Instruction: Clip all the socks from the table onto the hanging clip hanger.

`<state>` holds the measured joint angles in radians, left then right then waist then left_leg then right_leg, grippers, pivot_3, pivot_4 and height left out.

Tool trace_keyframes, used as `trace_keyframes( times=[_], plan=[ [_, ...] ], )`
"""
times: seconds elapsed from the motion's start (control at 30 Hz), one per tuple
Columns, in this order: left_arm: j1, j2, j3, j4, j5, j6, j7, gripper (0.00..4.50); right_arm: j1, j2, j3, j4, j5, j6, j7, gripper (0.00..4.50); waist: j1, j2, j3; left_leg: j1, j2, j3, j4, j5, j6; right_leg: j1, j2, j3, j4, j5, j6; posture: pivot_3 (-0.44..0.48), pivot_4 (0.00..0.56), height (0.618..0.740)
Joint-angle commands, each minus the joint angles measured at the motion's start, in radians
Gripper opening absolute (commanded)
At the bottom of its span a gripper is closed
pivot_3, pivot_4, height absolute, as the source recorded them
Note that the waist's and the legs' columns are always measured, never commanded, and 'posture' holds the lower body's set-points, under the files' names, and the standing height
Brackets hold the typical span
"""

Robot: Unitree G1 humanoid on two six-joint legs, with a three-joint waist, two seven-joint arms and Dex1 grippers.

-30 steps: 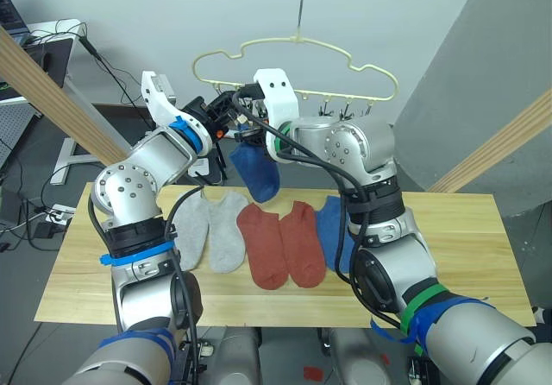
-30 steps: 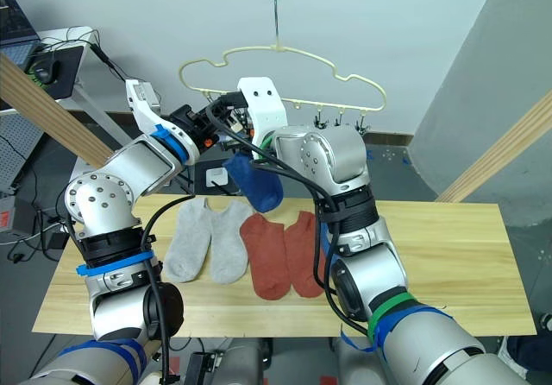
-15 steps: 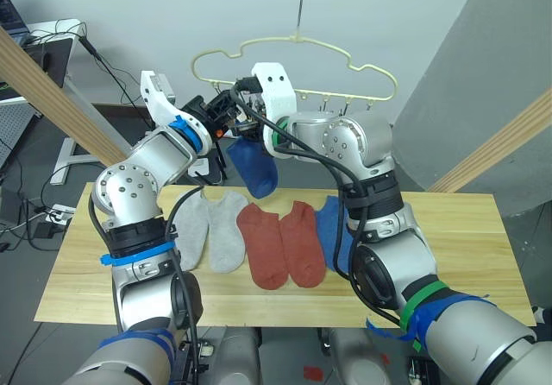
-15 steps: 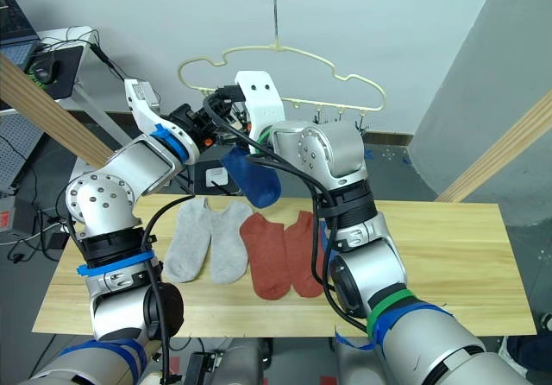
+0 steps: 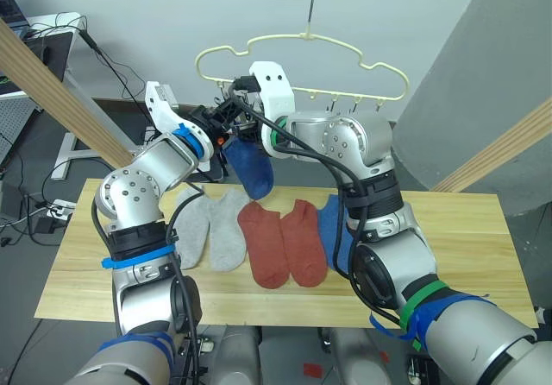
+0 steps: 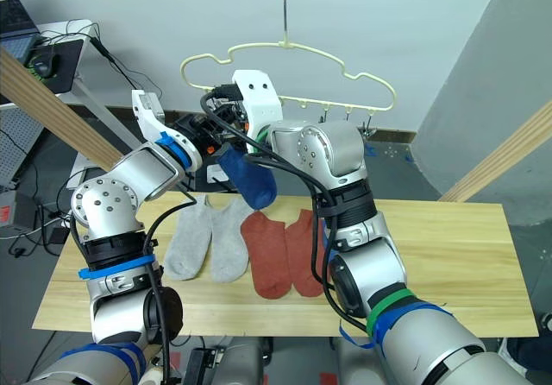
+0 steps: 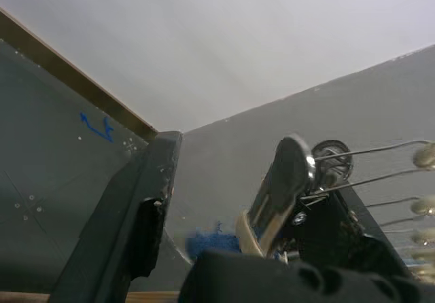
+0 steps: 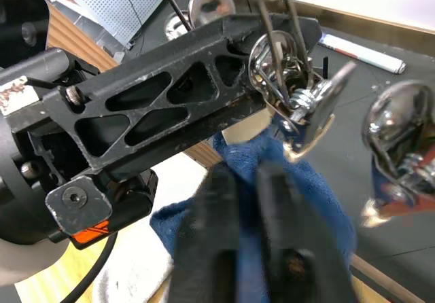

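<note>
The pale-yellow clip hanger (image 5: 302, 44) hangs above the table (image 5: 466, 255) with a row of metal clips (image 5: 345, 104). My right gripper (image 5: 246, 135) is shut on a blue sock (image 5: 252, 167), holding its top edge just under the leftmost clip (image 8: 296, 109). My left gripper (image 5: 222, 117) is at that same clip, fingers apart, and the clip (image 7: 285, 181) rests against one finger. On the table lie two grey socks (image 5: 207, 230), two rust red socks (image 5: 280, 240) and another blue sock (image 5: 332, 230), partly hidden behind my right arm.
Slanted wooden frame poles rise at the left (image 5: 60, 100) and at the right (image 5: 509, 143). A desk with cables (image 5: 34, 40) stands at the back left. A grey partition (image 5: 483, 57) stands at the back right.
My left gripper has opened its fingers at the leftmost clip. The hanger has swung slightly to the right. The blue sock has risen a little and shifted left under the clip.
</note>
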<state>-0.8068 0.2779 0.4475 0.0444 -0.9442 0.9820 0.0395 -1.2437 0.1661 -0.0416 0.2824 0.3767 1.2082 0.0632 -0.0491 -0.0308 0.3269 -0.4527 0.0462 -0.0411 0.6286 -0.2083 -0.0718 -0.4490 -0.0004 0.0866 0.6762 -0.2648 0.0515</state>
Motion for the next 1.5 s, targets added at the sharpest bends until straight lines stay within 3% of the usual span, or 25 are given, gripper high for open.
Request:
trace_keyframes(
  times=[0.03,0.13,0.43,0.73,1.03,1.23,1.5],
  plan=[
    [0.010,0.024,-0.005,-0.061,-0.013,0.007,-0.019,2.79,-0.031,0.049,0.001,-0.036,0.013,-0.013,-0.001,1.79,0.000,0.000,0.000,0.000,0.000,0.000,0.000,0.000,0.000,-0.001,0.000,0.000,0.000,0.000,0.000,0.004,0.332,0.740],
    [0.035,0.063,-0.044,-0.107,0.014,0.020,-0.050,2.79,-0.021,0.040,0.010,-0.048,0.011,-0.003,0.002,2.81,-0.002,0.000,0.000,0.000,0.000,0.000,0.000,0.000,0.000,-0.002,0.000,0.000,0.002,0.000,0.000,0.004,0.332,0.740],
    [0.125,0.186,-0.129,-0.252,0.077,0.014,-0.134,2.79,0.126,-0.057,0.065,-0.246,0.030,0.109,0.056,2.81,0.000,0.000,0.000,0.000,0.000,-0.001,0.000,0.000,0.000,-0.002,0.000,0.000,0.003,0.000,0.000,0.020,0.324,0.740],
    [0.256,0.283,-0.172,-0.374,0.186,-0.100,-0.265,2.79,0.403,-0.297,0.143,-0.600,0.088,0.110,0.221,2.81,0.014,0.000,0.000,0.000,0.000,-0.001,0.000,0.001,-0.001,-0.002,0.001,0.000,0.003,0.000,0.000,0.035,0.315,0.740],
    [0.350,0.331,-0.188,-0.492,0.267,-0.108,-0.273,2.79,0.559,-0.531,0.066,-0.793,0.176,-0.039,0.432,2.81,0.019,-0.001,0.000,0.000,-0.001,-0.001,0.001,0.001,-0.001,-0.001,0.001,0.001,0.003,0.000,0.000,0.052,0.296,0.740],
    [0.398,0.307,-0.142,-0.600,0.203,-0.052,-0.249,2.79,0.594,-0.647,-0.060,-0.809,0.256,-0.156,0.559,2.81,0.019,-0.002,-0.001,0.000,-0.001,-0.001,0.002,0.001,-0.001,-0.001,0.001,0.001,0.004,0.000,0.000,0.057,0.286,0.740],
    [0.467,0.293,-0.247,-0.672,0.398,-0.239,-0.235,2.79,0.617,-0.771,-0.164,-0.800,0.394,-0.186,0.677,2.81,0.026,-0.002,-0.001,0.002,-0.001,-0.002,0.003,0.001,-0.001,0.002,0.001,0.000,0.004,0.000,0.000,0.071,0.271,0.740]
  ],
)
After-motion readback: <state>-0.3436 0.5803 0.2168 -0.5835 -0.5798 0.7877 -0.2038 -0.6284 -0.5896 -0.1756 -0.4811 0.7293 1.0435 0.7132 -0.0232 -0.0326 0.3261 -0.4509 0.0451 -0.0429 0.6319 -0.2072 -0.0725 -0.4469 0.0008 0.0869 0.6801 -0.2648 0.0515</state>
